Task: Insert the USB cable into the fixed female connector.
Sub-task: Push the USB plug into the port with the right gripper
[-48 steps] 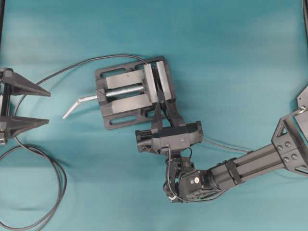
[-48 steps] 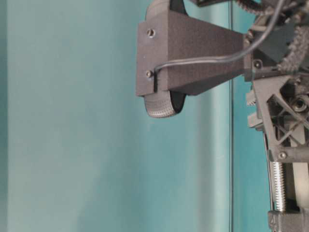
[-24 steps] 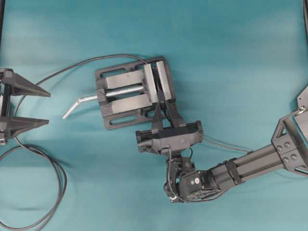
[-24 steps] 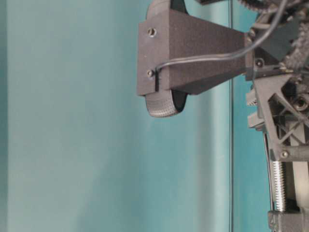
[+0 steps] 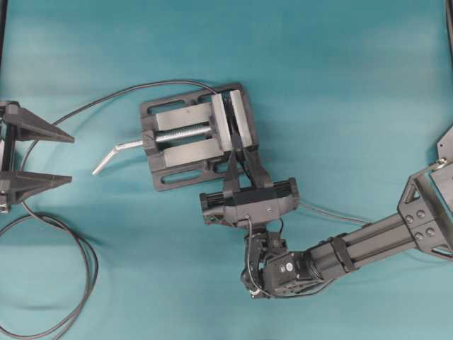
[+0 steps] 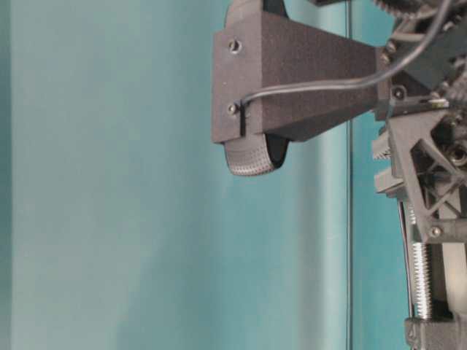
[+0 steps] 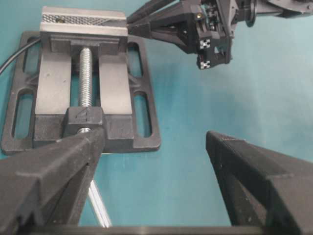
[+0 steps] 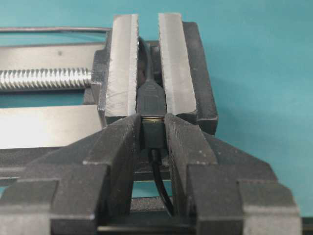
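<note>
In the right wrist view my right gripper (image 8: 152,123) is shut on the dark plug of the USB cable (image 8: 152,134). The plug butts against the fixed female connector (image 8: 150,99), which is clamped between the vise jaws. Only a thin strip of metal tip shows at the joint. The thin cable hangs back between the fingers. Overhead, the right gripper (image 5: 238,157) reaches into the vise from below, and the USB cable (image 5: 333,214) trails right along the arm. My left gripper (image 5: 71,157) stands open at the left edge, holding nothing; its wrist view shows the vise and the right gripper.
The grey vise (image 5: 191,134) sits mid-table with its bent silver handle (image 5: 113,154) pointing left. A thicker black cable (image 5: 85,262) runs from the vise's top and loops at the lower left. The table-level view shows black arm parts (image 6: 292,80) in about its right half.
Overhead, almost nothing differs. In the table-level view the black block has shifted slightly right and up. Both grips are unchanged.
</note>
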`<action>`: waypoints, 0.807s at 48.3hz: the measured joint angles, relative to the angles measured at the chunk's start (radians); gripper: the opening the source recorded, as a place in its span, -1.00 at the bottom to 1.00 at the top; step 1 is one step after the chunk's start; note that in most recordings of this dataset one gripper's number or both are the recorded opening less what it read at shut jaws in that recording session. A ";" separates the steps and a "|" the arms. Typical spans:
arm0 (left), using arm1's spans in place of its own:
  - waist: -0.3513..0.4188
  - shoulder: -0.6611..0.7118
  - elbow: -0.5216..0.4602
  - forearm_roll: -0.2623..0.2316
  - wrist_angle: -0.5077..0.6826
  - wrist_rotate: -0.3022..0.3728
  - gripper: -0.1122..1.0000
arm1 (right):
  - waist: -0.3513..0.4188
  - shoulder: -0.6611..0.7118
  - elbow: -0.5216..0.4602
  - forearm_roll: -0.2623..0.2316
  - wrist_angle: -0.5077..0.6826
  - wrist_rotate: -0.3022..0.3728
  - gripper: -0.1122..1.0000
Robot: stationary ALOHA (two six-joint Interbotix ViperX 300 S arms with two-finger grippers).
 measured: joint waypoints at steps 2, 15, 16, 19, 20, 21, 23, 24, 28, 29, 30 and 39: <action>0.000 0.000 0.000 -0.002 0.000 0.000 0.99 | -0.002 0.000 0.000 0.000 0.002 0.000 -0.40; 0.002 0.000 0.000 0.000 0.000 0.000 0.99 | -0.002 0.000 -0.002 -0.002 0.017 0.000 -0.40; 0.000 0.000 0.002 -0.002 0.000 0.000 0.99 | -0.002 0.000 -0.002 0.000 0.017 0.002 -0.40; 0.002 0.000 0.002 0.000 0.000 0.000 0.99 | -0.002 0.000 0.000 -0.002 0.018 0.000 -0.40; 0.000 0.000 0.000 0.000 0.000 0.000 0.99 | 0.000 -0.002 0.000 -0.002 0.018 0.000 -0.40; 0.002 0.000 0.000 -0.002 0.000 0.000 0.99 | -0.002 0.000 0.000 -0.002 0.018 0.000 -0.40; 0.000 0.000 0.000 -0.002 0.000 0.000 0.99 | -0.002 0.000 0.000 -0.002 0.021 0.000 -0.41; 0.000 0.000 0.002 -0.002 0.000 0.000 0.99 | -0.002 0.000 0.000 -0.002 0.021 0.000 -0.41; 0.002 0.000 0.002 0.000 0.000 0.000 0.99 | 0.000 0.000 0.000 -0.002 0.021 -0.002 -0.36; 0.000 0.000 0.000 -0.002 0.000 0.000 0.99 | 0.000 0.000 -0.002 0.000 0.023 0.002 -0.33; 0.000 0.000 0.000 0.000 0.000 0.000 0.99 | -0.002 0.000 -0.002 0.000 0.021 0.000 -0.29; 0.000 0.000 0.000 0.000 0.000 0.002 0.99 | -0.002 0.000 -0.002 0.005 0.025 0.000 -0.12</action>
